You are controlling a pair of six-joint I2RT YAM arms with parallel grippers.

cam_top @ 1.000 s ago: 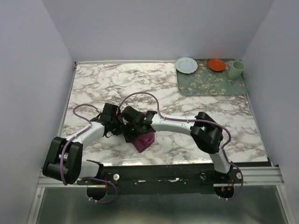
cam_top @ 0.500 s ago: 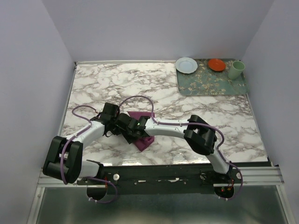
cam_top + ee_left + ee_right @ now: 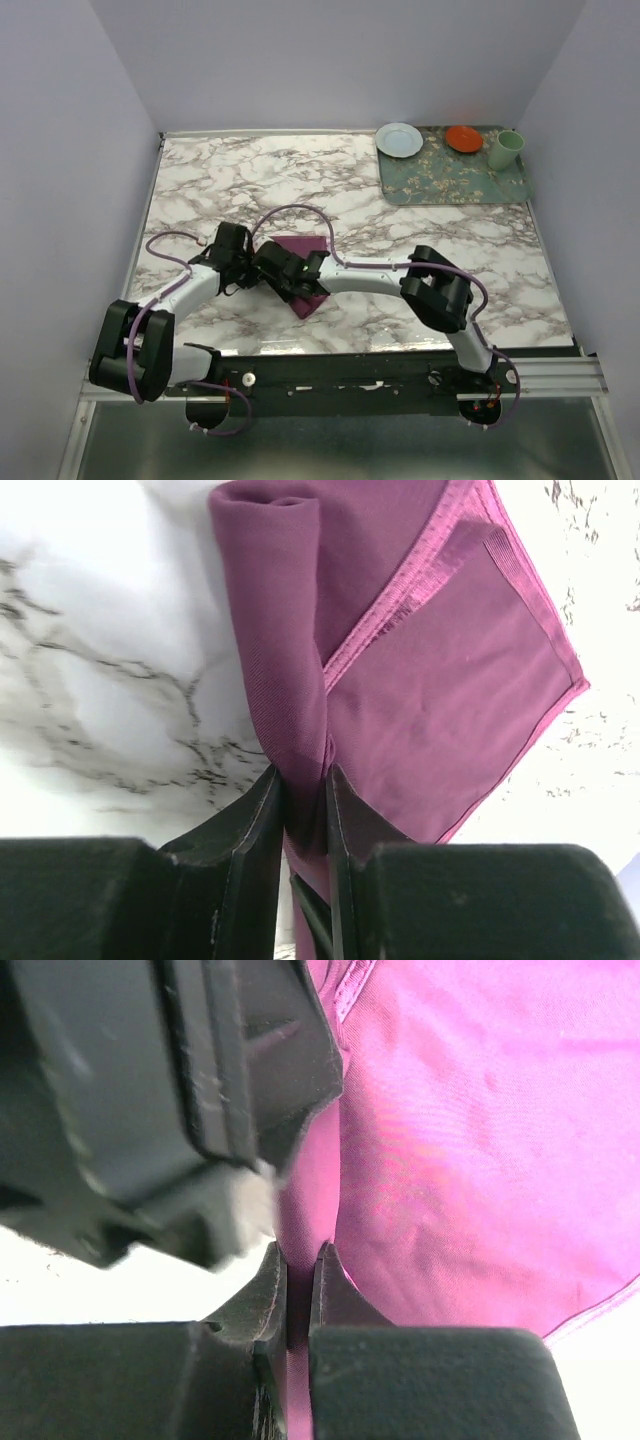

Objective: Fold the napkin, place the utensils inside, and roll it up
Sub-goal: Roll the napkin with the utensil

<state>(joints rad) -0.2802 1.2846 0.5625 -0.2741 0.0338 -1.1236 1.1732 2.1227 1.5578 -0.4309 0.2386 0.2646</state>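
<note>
Napkin (image 3: 450,700): one, pinched by left gripper (image 3: 300,780) and right gripper (image 3: 298,1260).

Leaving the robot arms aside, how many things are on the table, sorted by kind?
Plates: 1, a pale blue plate
Bowls: 1, an orange bowl
Cups: 1, the green cup
Mats: 1, the green floral mat
Napkins: 1, the purple napkin
Total: 5

The napkin (image 3: 310,303) lies on the table (image 3: 430,225) at lower centre of the frame; on a mat (image 3: 450,185) at upper right stand a plate (image 3: 399,139), bowl (image 3: 463,138) and cup (image 3: 506,150) (left to right).
</note>
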